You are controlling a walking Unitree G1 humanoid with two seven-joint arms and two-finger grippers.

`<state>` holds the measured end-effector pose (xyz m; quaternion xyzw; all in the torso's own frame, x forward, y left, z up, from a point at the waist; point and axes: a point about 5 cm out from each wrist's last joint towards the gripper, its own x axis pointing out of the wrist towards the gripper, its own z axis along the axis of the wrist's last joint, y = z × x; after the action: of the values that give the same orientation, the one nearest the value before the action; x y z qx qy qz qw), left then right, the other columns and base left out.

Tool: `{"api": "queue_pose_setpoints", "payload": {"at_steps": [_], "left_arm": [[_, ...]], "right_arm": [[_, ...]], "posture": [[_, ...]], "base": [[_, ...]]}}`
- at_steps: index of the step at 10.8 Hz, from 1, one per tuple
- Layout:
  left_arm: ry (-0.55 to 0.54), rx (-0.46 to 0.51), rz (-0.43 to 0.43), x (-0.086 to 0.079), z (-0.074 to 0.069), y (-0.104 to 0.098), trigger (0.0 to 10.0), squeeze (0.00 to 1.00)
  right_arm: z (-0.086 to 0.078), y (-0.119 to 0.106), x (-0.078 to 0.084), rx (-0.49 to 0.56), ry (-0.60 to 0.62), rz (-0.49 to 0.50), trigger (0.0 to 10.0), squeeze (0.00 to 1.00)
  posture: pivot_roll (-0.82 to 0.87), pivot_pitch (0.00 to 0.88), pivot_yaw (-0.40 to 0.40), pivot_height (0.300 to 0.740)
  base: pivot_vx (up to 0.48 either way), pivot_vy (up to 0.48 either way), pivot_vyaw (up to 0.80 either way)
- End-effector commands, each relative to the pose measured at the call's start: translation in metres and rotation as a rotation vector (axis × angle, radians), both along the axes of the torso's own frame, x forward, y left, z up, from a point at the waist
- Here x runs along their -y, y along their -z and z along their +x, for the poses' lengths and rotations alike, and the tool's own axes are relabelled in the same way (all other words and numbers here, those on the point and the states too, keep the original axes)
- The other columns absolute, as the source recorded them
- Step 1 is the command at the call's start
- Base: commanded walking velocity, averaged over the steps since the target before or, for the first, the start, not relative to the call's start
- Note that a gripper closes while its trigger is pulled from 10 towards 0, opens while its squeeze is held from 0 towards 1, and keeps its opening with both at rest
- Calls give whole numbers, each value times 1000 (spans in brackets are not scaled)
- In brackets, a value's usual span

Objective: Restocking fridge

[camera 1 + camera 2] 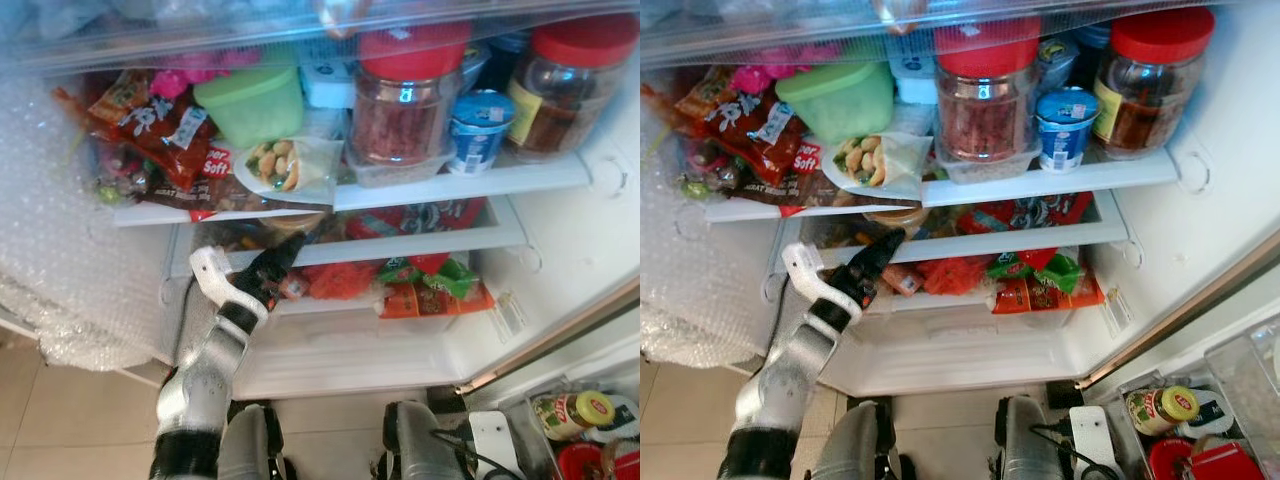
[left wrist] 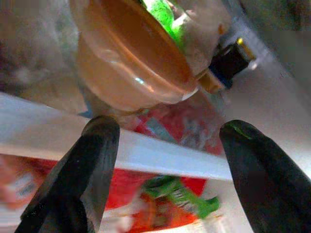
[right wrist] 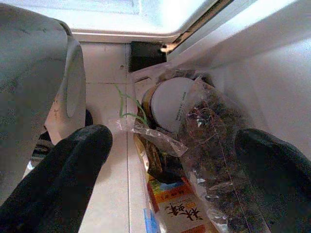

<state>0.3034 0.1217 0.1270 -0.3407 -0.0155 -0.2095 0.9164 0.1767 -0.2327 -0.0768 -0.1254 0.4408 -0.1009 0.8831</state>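
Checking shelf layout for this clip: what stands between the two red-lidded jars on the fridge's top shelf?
In the left eye view, a small blue-and-white cup stands between the near red-lidded jar and the far one.

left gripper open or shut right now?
Open. In the left wrist view the left gripper has its two black fingers wide apart, nothing between them, aimed at an orange tub over the shelf edge.

Bright, even light fills the open fridge; its white walls wash out toward the right. Both head views are soft and slightly smeared, worst along the top shelf edge. The left wrist view is badly out of focus, the orange tub glossy with highlights. The right wrist view is sharper, with its black fingers blurred up close.
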Motion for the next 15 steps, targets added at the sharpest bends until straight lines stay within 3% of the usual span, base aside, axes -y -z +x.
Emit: {"api": "queue_pose_setpoints", "payload": {"at_steps": [1,3,4,5,6,7,9,15], "left_arm": [[-30,21,90,-7,-5,-1,10000,0],[-87,122,376,-13,-12,-8,10000,0],[-168,140,519,-20,-12,-4,10000,0],[-237,104,537,-28,-10,4,10000,0],[-233,107,595,-25,-9,8,10000,0],[-236,101,584,-23,-9,10,10000,0],[-229,126,652,-20,-10,16,10000,0],[-255,75,649,-26,-14,34,10000,0]], "right_arm": [[-9,4,2,-27,19,9,10000,0],[-8,4,1,-24,19,12,10000,0],[-8,4,1,-24,20,12,10000,0],[-8,4,0,-24,18,14,10000,0],[-8,4,0,-22,21,15,10000,0],[-8,4,-1,-21,25,15,10000,0],[-8,4,-1,-22,26,19,10000,0],[-9,4,-1,-12,29,28,10000,0]], "posture": [[-114,192,96,627],[-110,189,99,627],[-105,187,101,627],[-113,186,100,627],[-118,184,104,627],[-120,182,105,627],[-125,174,107,627],[-130,141,106,627]], "base": [[0,0,0],[0,0,0],[0,0,0],[0,0,0],[0,0,0],[-307,0,0],[-313,0,0],[-309,0,0]]}}
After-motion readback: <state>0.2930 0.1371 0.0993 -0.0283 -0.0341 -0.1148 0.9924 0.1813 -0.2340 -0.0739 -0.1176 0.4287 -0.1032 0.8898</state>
